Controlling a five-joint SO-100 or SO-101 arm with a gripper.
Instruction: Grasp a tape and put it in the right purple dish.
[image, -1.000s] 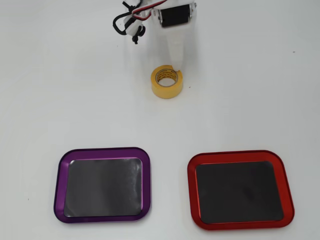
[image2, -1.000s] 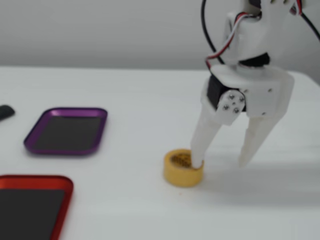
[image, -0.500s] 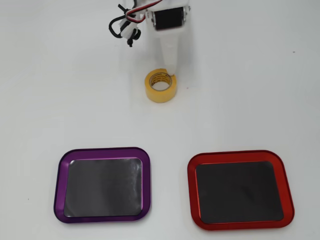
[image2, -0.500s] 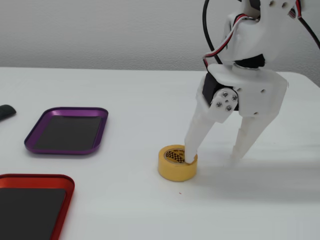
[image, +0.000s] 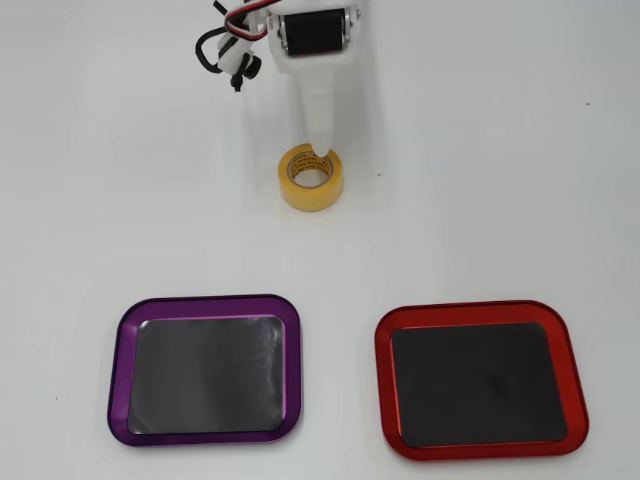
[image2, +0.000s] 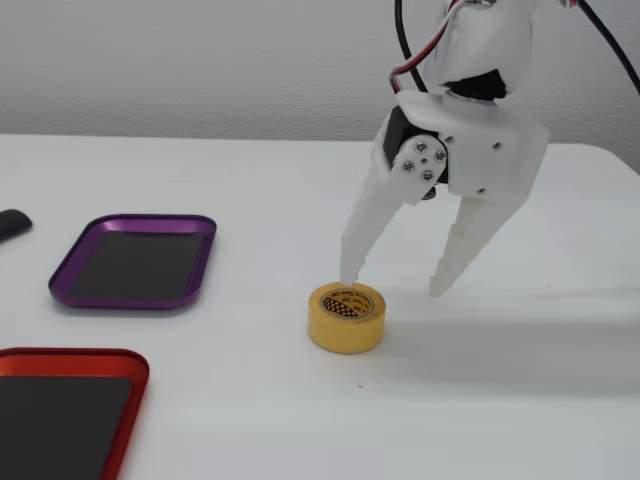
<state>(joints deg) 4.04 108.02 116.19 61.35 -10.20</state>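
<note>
The tape, a small yellow roll, lies flat on the white table; in the fixed view it sits at centre. My white gripper reaches down from the top edge and is open and empty. One fingertip is at the roll's top rim; whether it touches I cannot tell. The other fingertip hangs clear of the roll. The purple dish lies at the lower left of the overhead view, empty; in the fixed view it is at the left.
A red-rimmed tray of the same shape lies at the overhead view's lower right, empty; it shows at the bottom left of the fixed view. A small dark object lies at that view's left edge.
</note>
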